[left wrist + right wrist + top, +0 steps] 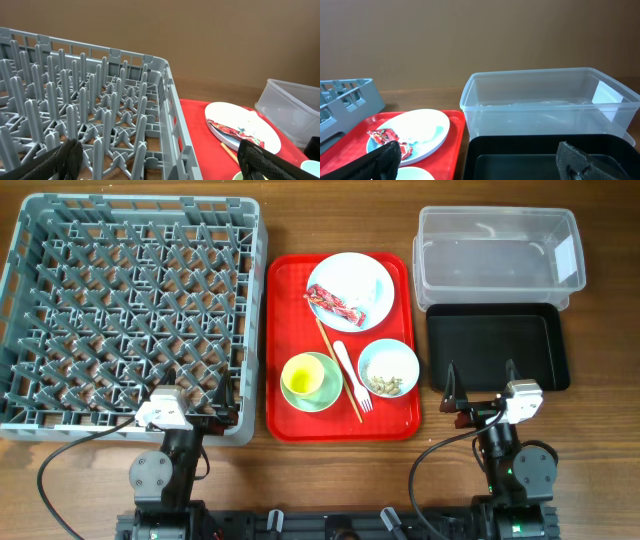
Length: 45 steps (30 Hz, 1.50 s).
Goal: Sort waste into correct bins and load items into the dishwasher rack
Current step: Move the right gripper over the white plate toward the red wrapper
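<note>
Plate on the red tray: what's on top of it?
A red snack wrapper lies on the plate, toward its near left. A pale crumpled patch beside it may be tissue, too faint to confirm. Anything under the wrapper is covered.

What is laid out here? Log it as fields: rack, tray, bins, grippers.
rack: grey dishwasher rack, nothing loaded
red tray: plate with snack wrapper; yellow cup in green bowl; white bowl holding crumbs; fork and wooden stick between the bowls
bins: clear tub, black tray, both empty
grippers: left gripper and right gripper open, holding nothing
</note>
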Motion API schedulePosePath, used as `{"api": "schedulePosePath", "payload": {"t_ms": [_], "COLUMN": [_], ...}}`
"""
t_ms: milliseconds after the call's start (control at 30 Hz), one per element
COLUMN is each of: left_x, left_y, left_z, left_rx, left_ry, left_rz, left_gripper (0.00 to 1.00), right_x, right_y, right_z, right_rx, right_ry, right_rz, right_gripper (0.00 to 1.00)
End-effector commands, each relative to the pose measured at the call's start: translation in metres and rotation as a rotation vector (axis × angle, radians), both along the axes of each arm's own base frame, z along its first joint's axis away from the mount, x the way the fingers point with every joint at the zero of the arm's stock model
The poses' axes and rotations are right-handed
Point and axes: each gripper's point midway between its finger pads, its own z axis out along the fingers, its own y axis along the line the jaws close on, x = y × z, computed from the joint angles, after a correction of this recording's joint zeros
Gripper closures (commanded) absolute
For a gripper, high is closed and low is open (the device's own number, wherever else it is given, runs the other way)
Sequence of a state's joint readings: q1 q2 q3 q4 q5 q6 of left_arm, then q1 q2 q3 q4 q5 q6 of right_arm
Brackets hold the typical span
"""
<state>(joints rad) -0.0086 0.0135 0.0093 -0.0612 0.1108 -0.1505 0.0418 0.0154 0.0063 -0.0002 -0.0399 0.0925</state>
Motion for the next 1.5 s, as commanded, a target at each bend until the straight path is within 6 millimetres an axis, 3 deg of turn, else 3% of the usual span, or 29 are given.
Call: {"api": "schedulePosePath", "payload": {"t_ms": [0,1133,1300,1467], "left_x": [-0.0008,-0.0008,-0.0008,-0.0010], "left_y": [-0.0051,-0.0051,-0.0051,-0.0049], "left_z": [-0.0013,-0.0013,-0.0012,-0.0012], "left_rx": [0.004,0.004,0.004,0.003], "left_ry": [0.000,0.000,0.000,0.006], "left_rz": [-0.027,-0.027,-0.027,-0.026], "left_gripper": [0.00,0.00,0.00,0.00], "right_x": [0.0003,0.0003,-0.0001,-0.0011], "right_y": [-0.0042,-0.0061,0.0005,0.0004], "right_z": [0.0006,0.0013,0.0006,0.0053], "right_rx": [0.015,0.012,0.016,0.122], "right_ry": [-0.003,-0.005,-0.002,0.005], "right_rz": [-0.021,-0.032,0.006,0.005], "right_gripper": [0.00,0.00,0.00,0.00]}}
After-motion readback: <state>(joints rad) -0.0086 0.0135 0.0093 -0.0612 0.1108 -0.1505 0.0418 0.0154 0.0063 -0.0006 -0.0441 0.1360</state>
